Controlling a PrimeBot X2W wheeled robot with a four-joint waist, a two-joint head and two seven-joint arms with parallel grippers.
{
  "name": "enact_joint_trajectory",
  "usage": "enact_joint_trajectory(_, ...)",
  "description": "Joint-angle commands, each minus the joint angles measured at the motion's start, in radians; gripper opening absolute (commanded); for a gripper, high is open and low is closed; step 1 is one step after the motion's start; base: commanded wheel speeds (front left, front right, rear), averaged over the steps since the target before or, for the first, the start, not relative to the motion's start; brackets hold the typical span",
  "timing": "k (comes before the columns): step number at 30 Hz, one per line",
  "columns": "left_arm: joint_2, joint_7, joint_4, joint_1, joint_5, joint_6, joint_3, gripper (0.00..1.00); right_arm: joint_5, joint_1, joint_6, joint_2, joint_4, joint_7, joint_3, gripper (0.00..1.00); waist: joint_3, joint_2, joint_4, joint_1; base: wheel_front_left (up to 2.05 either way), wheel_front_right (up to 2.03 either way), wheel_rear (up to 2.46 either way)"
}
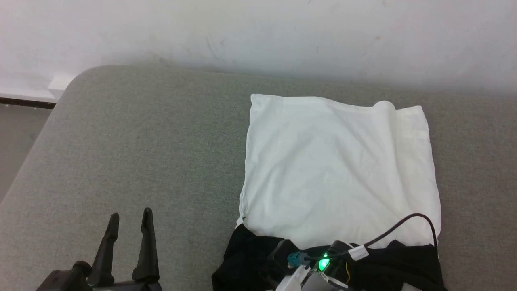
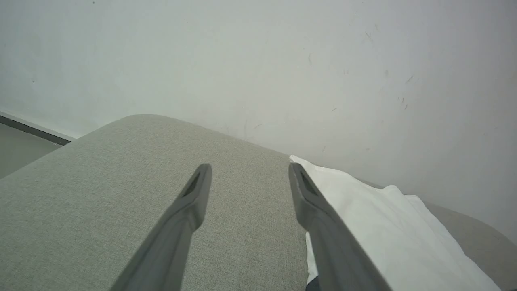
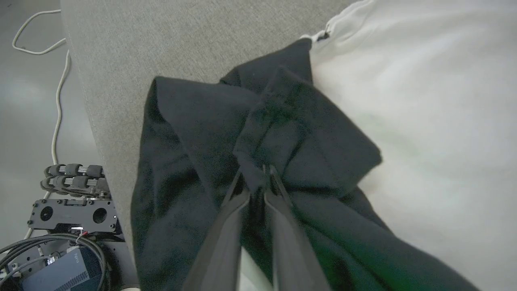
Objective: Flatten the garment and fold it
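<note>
Garment (image 1: 339,169) is lying on the right half of a grey fabric-covered surface (image 1: 141,141), as the head view is showing. Its white body is spreading out as a roughly square panel with shallow creases, its far edge near the wall (image 1: 258,32). Black cloth is bunching along the near edge. The right arm's wrist (image 1: 323,264), with a green light glowing, is sitting over that black cloth, and a dark cable (image 1: 404,225) is arcing above it across the white hem. The left claw (image 1: 131,214) is standing at the lower left, well apart from the garment, with its fingers pointing up the view over bare grey fabric.

In the left wrist view, the left claw is standing wide open with nothing between its fingers, and the grey surface is showing through the gap. A corner of the white body is showing behind the finger on the view's right; the two are not touching.

In the right wrist view, the right claw (image 3: 257,174) is reaching down onto the black cloth. Its fingers are standing narrow, and the tips are pinching a raised fold of it. The black cloth is lying in crumpled, overlapping folds near the surface's edge, with the white body adjoining on the view's right. Beyond that edge, a pale cord (image 3: 58,101) is trailing over the floor (image 3: 24,121) beside dark equipment (image 3: 68,210).
</note>
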Motion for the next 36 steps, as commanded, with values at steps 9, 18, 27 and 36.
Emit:
enact_joint_trajectory(9,0.006,0.006,-0.011,0.013,-0.005,0.0,0.0,1.0,0.133,-0.006,-0.001,-0.007,-0.139,0.033,-0.131,1.0,-0.042,0.0,-0.041,-0.0001,0.0,0.0,0.0)
enact_joint_trajectory(18,0.014,0.008,-0.038,0.025,-0.003,0.001,-0.003,1.0,0.037,0.215,-0.001,-0.063,-0.586,0.054,-0.605,1.0,-0.05,0.0,-0.127,-0.0001,0.0,0.0,0.0)
enact_joint_trajectory(27,0.039,-0.001,-0.021,0.027,0.049,0.012,-0.011,1.0,-0.108,0.393,-0.001,0.013,-0.779,-0.128,-0.902,1.0,-0.041,0.0,-0.202,-0.0001,0.0,0.0,0.0)
enact_joint_trajectory(36,0.049,-0.013,0.004,0.038,0.095,0.025,-0.028,1.0,-0.038,0.491,-0.001,0.015,-0.746,-0.222,-0.957,1.0,-0.032,0.0,-0.23,-0.0001,0.0,0.0,0.0)
